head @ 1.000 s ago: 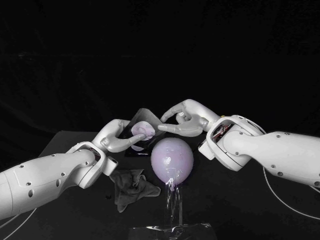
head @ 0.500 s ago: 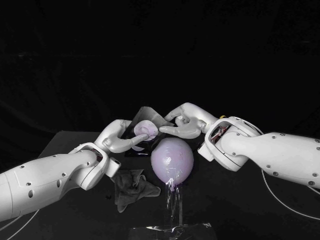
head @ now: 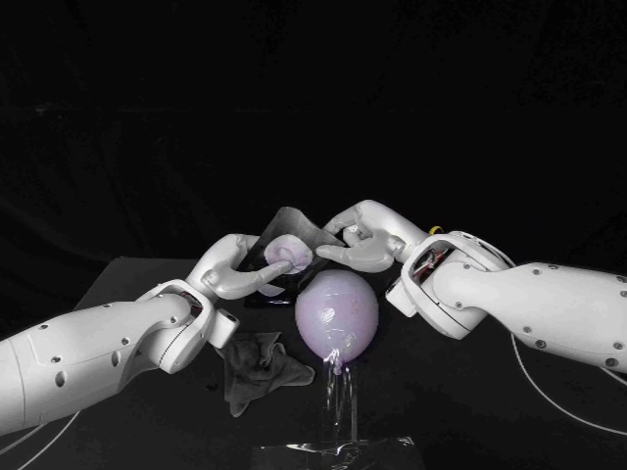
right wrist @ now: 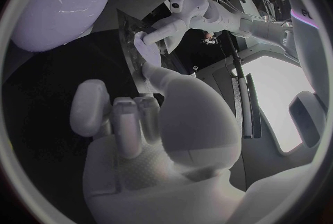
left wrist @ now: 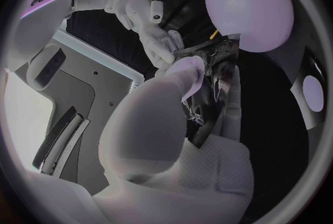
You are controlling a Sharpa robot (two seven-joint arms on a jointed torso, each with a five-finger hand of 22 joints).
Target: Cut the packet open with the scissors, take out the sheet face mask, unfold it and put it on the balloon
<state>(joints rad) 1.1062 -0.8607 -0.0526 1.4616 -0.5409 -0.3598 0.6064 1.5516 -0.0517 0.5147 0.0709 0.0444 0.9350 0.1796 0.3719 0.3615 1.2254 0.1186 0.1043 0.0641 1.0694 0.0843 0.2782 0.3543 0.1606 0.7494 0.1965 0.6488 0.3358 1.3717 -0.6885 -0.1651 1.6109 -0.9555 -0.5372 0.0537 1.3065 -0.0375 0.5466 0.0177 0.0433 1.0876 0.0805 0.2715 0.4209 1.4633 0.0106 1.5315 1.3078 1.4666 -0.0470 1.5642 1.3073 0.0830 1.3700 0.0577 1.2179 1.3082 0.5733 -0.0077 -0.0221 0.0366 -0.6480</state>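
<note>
Packet (head: 283, 227) pinched from either side by left hand (head: 243, 272) and right hand (head: 354, 243), raised off counter (head: 123, 276) near balloon (head: 338, 311).

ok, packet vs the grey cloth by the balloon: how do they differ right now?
The packet is held in the air, gripped by the left robot hand and the right robot hand; the cloth lies on the table, touched by neither. The packet is dark and fairly flat; the cloth is dark grey and crumpled. In the head view the packet is behind the balloon; the cloth is lower, on the robot's left of it. Both are close to the balloon.
</note>
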